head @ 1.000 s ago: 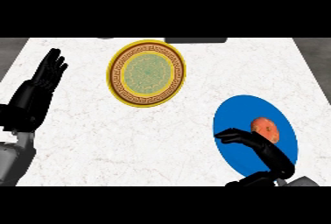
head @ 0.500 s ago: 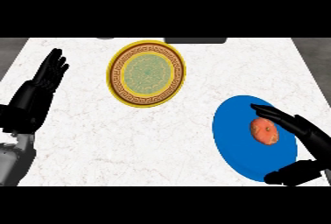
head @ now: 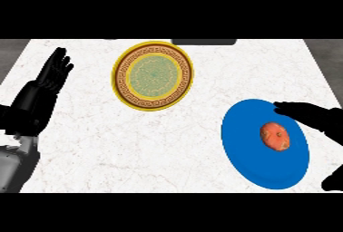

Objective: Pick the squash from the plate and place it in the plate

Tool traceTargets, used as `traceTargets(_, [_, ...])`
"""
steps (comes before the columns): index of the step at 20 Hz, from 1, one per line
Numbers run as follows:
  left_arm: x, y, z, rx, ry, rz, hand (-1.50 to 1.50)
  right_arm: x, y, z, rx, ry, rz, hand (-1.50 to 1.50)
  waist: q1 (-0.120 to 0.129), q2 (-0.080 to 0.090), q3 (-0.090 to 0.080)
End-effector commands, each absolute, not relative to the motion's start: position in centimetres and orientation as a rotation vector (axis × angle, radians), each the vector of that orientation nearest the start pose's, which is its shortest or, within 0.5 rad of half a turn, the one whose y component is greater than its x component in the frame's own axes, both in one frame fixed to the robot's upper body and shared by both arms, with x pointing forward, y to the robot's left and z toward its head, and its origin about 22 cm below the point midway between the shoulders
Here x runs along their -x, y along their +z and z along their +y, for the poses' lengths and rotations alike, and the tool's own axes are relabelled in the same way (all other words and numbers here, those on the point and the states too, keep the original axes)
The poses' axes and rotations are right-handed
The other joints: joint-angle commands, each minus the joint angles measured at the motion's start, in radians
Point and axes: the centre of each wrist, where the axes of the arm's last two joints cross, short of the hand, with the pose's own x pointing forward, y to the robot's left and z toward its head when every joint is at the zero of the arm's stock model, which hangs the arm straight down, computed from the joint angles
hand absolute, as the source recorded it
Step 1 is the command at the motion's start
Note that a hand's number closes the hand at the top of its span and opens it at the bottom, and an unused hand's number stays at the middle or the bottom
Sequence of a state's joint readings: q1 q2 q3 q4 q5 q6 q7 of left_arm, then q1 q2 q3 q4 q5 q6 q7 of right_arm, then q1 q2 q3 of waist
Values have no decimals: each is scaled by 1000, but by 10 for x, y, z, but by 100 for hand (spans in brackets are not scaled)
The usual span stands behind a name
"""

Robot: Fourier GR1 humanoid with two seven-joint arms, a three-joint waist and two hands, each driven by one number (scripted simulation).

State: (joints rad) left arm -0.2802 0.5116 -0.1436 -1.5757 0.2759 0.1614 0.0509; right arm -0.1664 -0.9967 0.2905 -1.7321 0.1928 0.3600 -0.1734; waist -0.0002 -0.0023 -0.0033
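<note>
The blue plate (head: 249,154) lies nearest, at about 4 o'clock on the white counter (head: 167,145), and the orange squash (head: 275,136) sits on its right half. The right hand (head: 315,117) is open, its fingers spread just above the squash and apart from it. At 9 o'clock the left hand (head: 48,84) rests open, fingers up. Farthest, near 12 o'clock, lies the yellow patterned plate (head: 153,75).

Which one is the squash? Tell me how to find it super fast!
Look at the white marble counter and find the big plain blue plate on its right side. The squash is the small orange-red lump lying on that plate, beside the black right hand. The gold patterned plate farther back has nothing on it.
</note>
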Motion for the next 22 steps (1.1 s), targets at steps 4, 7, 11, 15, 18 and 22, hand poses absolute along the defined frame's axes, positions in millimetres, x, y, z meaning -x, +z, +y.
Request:
traceTargets(4, [-296,96,283,-132,-255,-1741,0,-258,135,-306,406,1642,-1150,-150,7,3,3])
traceTargets(7, [-307,112,298,-140,-237,-1737,0,-256,128,-297,466,1645,-1166,-150,1,3,3])
traceTargets(11, [-303,114,286,-156,-229,-1747,0,-264,104,-287,521,1653,-1125,-150,6,3,4])
traceTargets(15, [-291,80,284,-134,-238,-1754,0,-281,90,-291,569,1638,-1049,-150,9,4,3])
traceTargets(18, [-310,111,283,-155,-216,-1760,0,-284,94,-295,599,1665,-992,-150,2,3,3])
traceTargets(22, [-295,109,271,-129,-219,-1743,0,-288,71,-292,590,1660,-995,-150,3,2,4])
